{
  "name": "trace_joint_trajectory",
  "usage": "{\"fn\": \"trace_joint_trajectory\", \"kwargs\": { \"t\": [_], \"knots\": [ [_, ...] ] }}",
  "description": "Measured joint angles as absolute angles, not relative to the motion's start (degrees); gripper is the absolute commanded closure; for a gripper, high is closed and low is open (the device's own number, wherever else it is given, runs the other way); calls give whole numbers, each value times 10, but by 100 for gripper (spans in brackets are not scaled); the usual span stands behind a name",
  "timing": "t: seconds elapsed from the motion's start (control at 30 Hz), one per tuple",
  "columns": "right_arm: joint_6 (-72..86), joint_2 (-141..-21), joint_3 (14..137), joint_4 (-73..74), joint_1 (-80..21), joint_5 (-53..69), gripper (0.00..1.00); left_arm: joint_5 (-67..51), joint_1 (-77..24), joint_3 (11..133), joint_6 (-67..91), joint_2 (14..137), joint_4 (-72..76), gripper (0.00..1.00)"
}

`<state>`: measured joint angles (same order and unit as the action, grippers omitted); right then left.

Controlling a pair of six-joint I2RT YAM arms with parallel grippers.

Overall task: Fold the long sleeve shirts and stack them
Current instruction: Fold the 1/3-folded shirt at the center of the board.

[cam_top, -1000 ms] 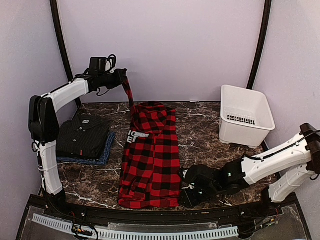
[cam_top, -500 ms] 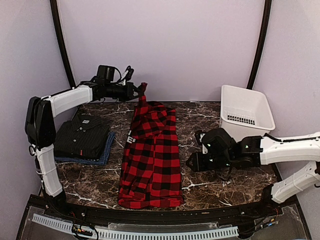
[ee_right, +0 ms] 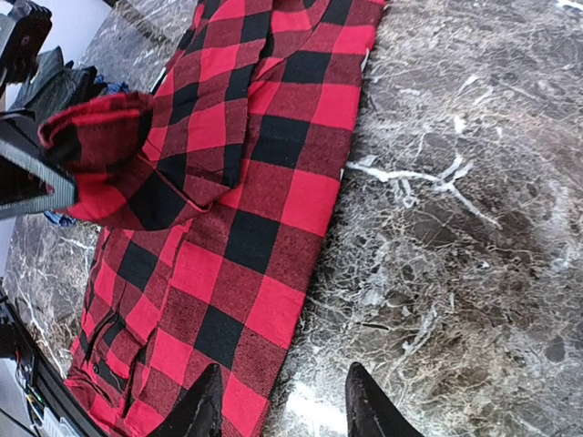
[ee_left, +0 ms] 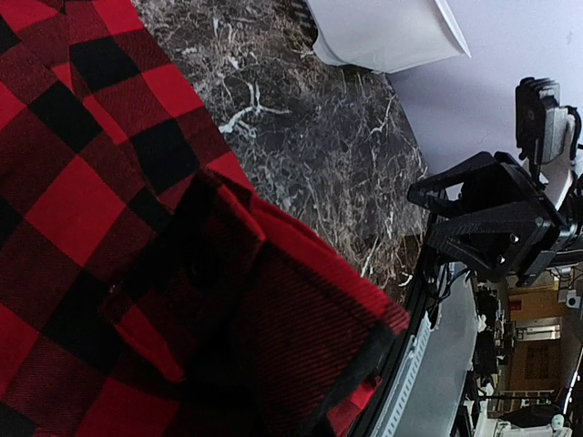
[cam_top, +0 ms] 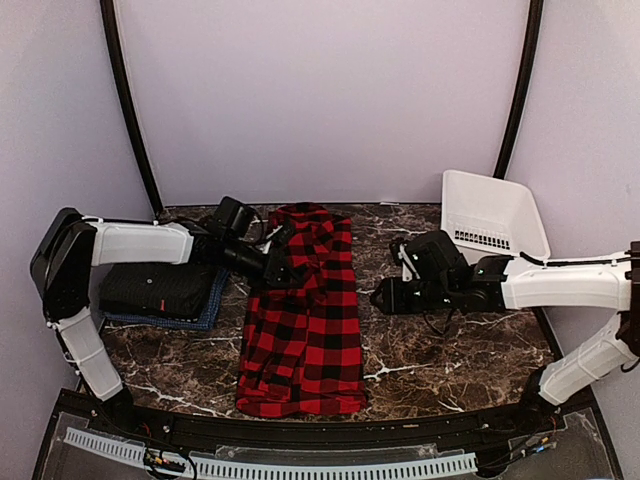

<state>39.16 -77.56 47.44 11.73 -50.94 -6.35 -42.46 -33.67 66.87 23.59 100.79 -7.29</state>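
Obs: left hand (cam_top: pixel 272 268) clamped on checked shirt (cam_top: pixel 305 340); right hand (cam_top: pixel 381 297) fingers apart, over surface (cam_top: pixel 440 350) right of it.

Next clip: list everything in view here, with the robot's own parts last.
checked shirt: one, red and black, spread out, centre
black shirt: one, black, folded, left side
blue shirt: one, blue, under the black shirt, only its edge showing
basket: one, white, far right
table: one, dark marble
left gripper: one, black, shut on the checked shirt's cuff
right gripper: one, black, open, right of the checked shirt
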Motion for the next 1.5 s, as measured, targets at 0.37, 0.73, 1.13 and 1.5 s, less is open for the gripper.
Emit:
{"fn": "trace_joint_trajectory", "kwargs": {
  "t": [0.37,0.73,1.13,1.5],
  "knots": [
    [384,-797,476,86,-509,-27,57,-359,-432,595,226,963,-62,99],
    [385,-796,474,83,-509,-19,57,-274,-499,564,196,918,-42,100],
    [396,-781,454,77,-509,-11,57,-225,-514,522,216,900,35,100],
    [398,-771,445,77,-509,-11,57,-186,-514,480,272,824,131,100]
  ]
}}
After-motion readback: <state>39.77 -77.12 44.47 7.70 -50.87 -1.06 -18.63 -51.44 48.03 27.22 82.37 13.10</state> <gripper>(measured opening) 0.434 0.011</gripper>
